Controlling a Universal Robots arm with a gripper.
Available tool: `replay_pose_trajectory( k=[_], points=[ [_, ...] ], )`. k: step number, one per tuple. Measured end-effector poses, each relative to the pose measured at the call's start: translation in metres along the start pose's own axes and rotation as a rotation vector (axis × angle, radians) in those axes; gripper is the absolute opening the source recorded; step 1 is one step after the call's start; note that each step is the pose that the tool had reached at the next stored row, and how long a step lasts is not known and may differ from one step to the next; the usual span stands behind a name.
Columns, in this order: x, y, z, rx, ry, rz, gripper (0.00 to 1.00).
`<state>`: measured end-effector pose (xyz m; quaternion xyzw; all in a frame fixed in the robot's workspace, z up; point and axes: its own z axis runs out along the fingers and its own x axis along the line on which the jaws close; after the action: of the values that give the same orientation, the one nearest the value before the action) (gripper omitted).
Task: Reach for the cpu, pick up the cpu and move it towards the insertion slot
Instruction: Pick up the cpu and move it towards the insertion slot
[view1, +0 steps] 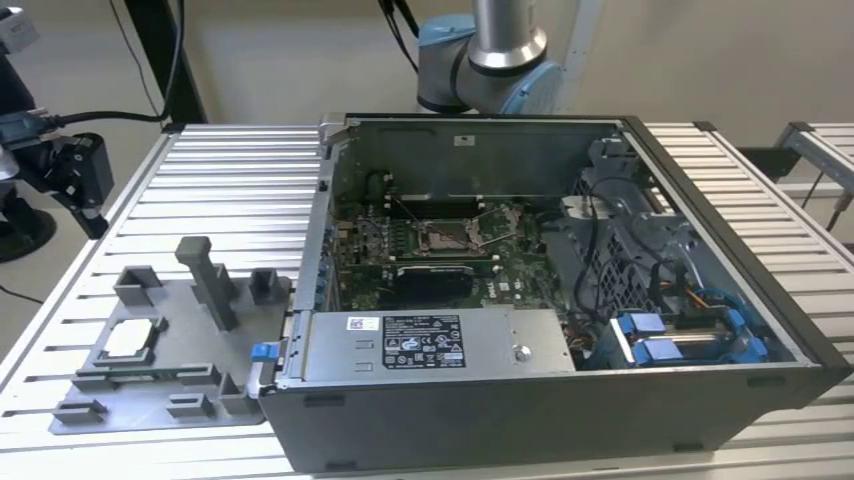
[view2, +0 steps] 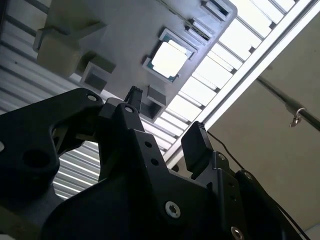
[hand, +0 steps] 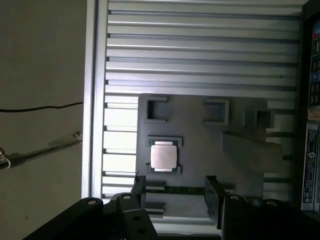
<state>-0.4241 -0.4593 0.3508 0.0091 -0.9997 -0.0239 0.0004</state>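
While the chip (view1: 130, 340) lies in its grey tray (view1: 134, 412) in the exterior view, the second wrist view shows the hand (view2: 166, 109) released, empty; the first wrist view shows the chip just ahead of it. Likely light, stiff, fragile: grip opposite edges.

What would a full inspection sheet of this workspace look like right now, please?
Surface: slatted metal table, carrying a grey tray and an open computer case.
Job's things: cpu lies flat in its tray recess, silver face up; insertion slot sits inside the case.
Clutter: grey blocks and posts standing on the tray.
Grippers: hand open, holding nothing, apart from the cpu.
Cables: wire bundles inside the case; black cable at the exterior view's left.
Surroundings: arm base behind the case; plain wall.
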Motion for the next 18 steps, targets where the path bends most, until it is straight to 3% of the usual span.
replay_pose_trajectory(
  k=[9, 18],
  points=[
    [0.0, -0.0001, 0.0022, -0.0002, -0.0003, 0.0, 0.0],
    [0.0, -0.0004, 0.0092, 0.0, 0.0, 0.0, 0.0]
  ],
)
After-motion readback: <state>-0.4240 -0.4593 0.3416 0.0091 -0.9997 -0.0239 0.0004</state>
